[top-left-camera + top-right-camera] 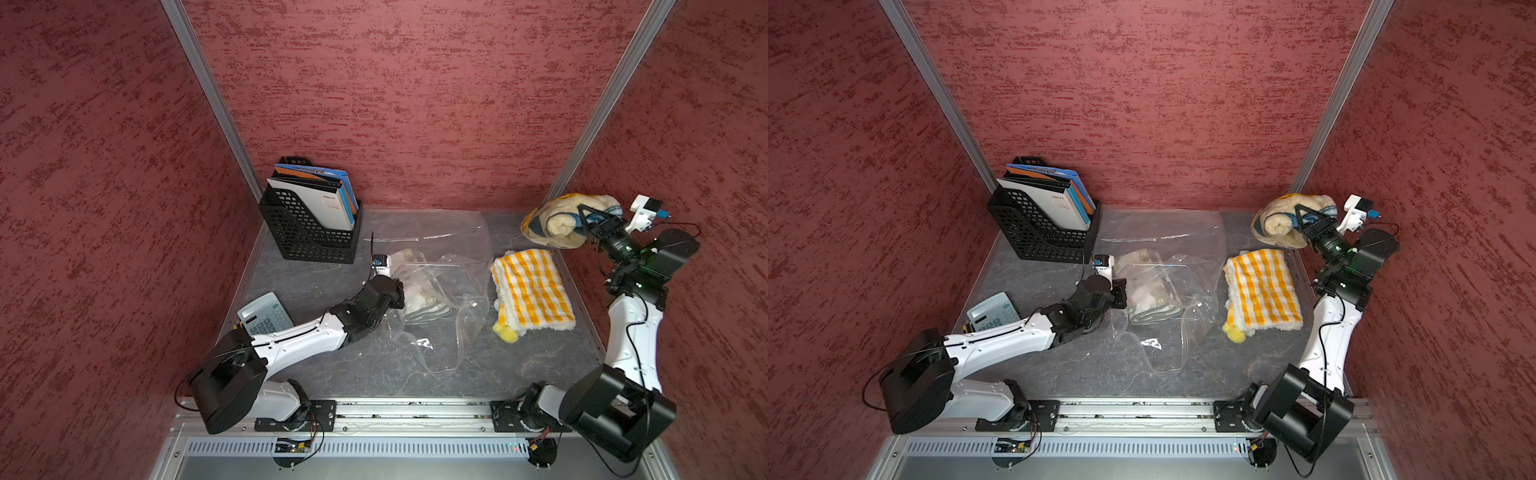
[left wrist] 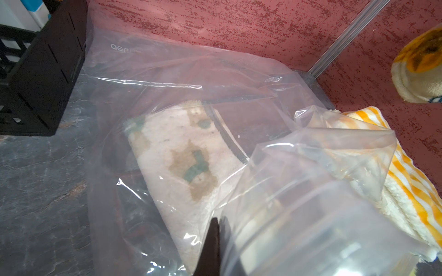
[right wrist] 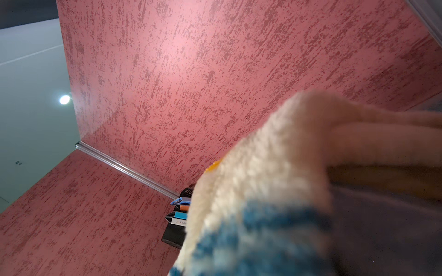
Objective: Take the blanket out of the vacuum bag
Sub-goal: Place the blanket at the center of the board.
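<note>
Cream fleece blanket [image 1: 552, 228] hangs clamped in the right gripper [image 1: 585, 216], held up clear to the right of the vacuum bag [image 1: 436, 237]. Left gripper [image 1: 397, 291], nearer, pinches the bag's left edge, a second blanket [image 2: 181, 153] inside just beside it.

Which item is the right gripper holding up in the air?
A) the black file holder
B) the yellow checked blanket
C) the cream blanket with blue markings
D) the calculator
C: the right gripper is shut on the cream blanket with blue markings, which hangs lifted, while the yellow checked blanket lies flat below it.
</note>
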